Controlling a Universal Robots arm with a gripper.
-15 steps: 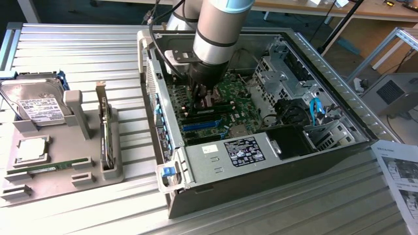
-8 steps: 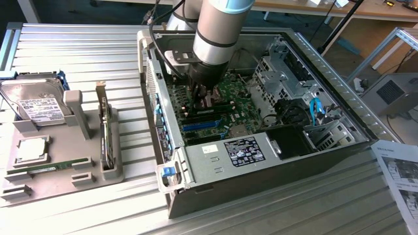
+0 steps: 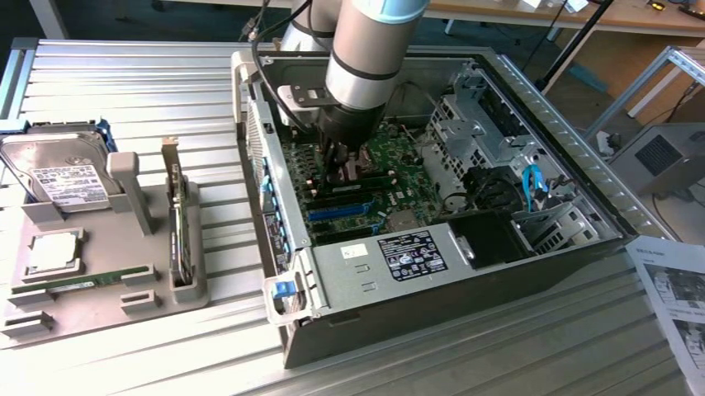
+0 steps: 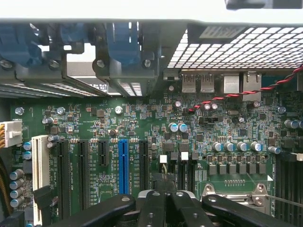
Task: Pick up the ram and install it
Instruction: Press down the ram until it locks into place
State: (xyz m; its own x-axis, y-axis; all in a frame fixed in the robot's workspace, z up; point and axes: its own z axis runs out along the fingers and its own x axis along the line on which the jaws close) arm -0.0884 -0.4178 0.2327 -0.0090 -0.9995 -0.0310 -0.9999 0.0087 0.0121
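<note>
**Shut gripper over the motherboard, ram in the tray**

The exterior view shows one arm (image 3: pixel 364 49) reaching down from the upper middle of the frame into one open computer case (image 3: pixel 573 157). Its gripper (image 3: pixel 343 163) sits low over the green motherboard (image 3: pixel 402 157), at centre frame. The jaws are fully closed, the fingers pressed together, and nothing can be seen held between them.

At the left of the frame, one grey tray (image 3: pixel 154 301) holds four parts:
- one ram (image 3: pixel 82 283), a long green stick lying flat along the tray's lower-left edge, well apart from the gripper
- one square silver processor chip (image 3: pixel 53 250) just above the ram
- one hard drive (image 3: pixel 61 177) at the upper left
- one upright card (image 3: pixel 174 216) with a metal bracket at the tray's right side

A printed paper sheet (image 3: pixel 672 301) lies at the lower right.

The wrist view gives what the exterior view cannot. The closed gripper (image 4: pixel 165 198) shows with its black fingers (image 4: pixel 151 208) side by side. On the motherboard (image 4: pixel 142 118) there are one blue slot (image 4: pixel 123 163), one white slot (image 4: pixel 40 165) and several black ones. There is also one red-and-black twisted wire (image 4: pixel 236 94). The tray and its parts appear in the exterior view.
</note>
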